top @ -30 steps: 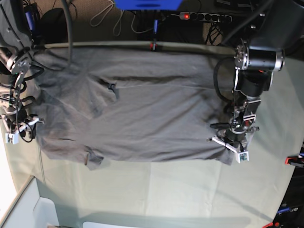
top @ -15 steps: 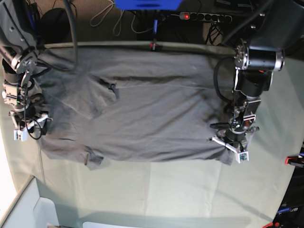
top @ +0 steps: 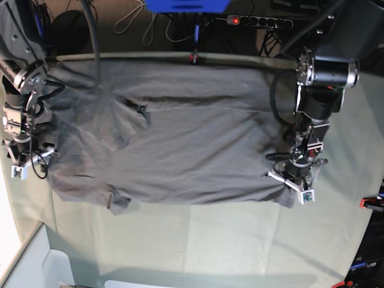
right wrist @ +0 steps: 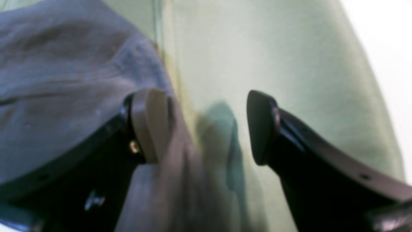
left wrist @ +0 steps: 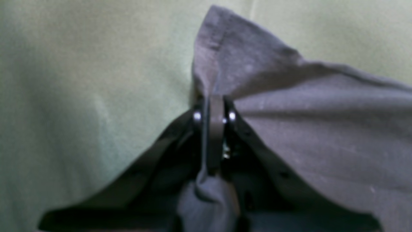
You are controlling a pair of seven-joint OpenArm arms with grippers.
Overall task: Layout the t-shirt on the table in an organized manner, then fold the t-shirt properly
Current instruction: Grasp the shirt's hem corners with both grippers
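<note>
Right gripper (top: pixel 27 161) has shifted along the table's (top: pixel 240 240) left edge, jaws now spread.
Left wrist: left gripper (left wrist: pixel 214 129) clamps the t-shirt (left wrist: pixel 322 129) corner.
Right wrist: nothing held.
Base: t-shirt spread flat; folding not begun.

Grey t-shirt (top: pixel 180 138) spread flat, creased, on green-clothed table (top: pixel 240 240).

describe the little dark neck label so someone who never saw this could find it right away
Start at the table, covered in pale green cloth, where the grey t-shirt lies spread. On the shirt's half nearer the right gripper sits the neck label. It is the only small dark tag against plain grey fabric.
</note>
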